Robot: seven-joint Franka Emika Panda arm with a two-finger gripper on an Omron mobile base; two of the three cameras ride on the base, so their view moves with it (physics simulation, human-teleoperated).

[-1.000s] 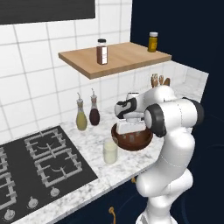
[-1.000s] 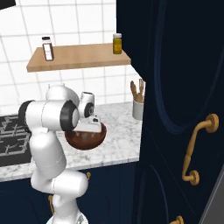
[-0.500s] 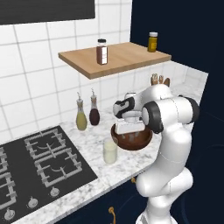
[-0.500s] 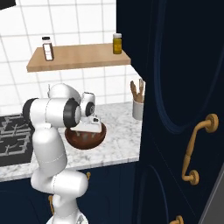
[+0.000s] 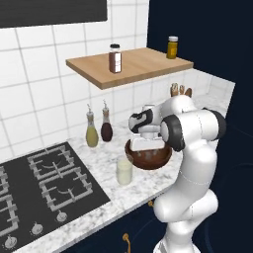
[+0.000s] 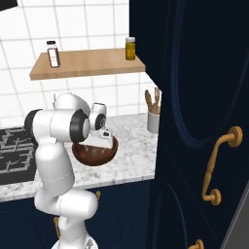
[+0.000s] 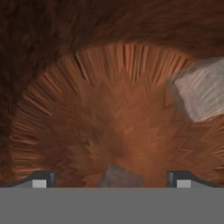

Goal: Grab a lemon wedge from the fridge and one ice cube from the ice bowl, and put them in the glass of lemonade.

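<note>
The dark reddish-brown ice bowl (image 5: 148,159) (image 6: 95,153) sits on the marble counter, and my gripper (image 5: 147,142) (image 6: 100,140) points down into it, open. In the hand view the bowl's ribbed brown inside (image 7: 109,113) is very close. One pale ice cube (image 7: 120,177) lies at the bottom edge between my two spread fingertips (image 7: 40,178), untouched by either. A second ice cube (image 7: 200,89) rests to the right. The glass of lemonade (image 5: 124,171) stands just left of the bowl. The lemon wedge is out of view.
Two bottles (image 5: 92,131) stand by the tiled wall, with the gas hob (image 5: 44,185) to their left. A utensil holder (image 6: 153,119) stands right of the bowl. A wooden shelf (image 5: 128,66) hangs overhead. The tall navy cabinet (image 6: 194,112) and the fridge's grey edge (image 6: 239,214) are on the right.
My hand has sunk a little deeper into the ice bowl and the elbow has shifted slightly. The jaws have stayed open.
</note>
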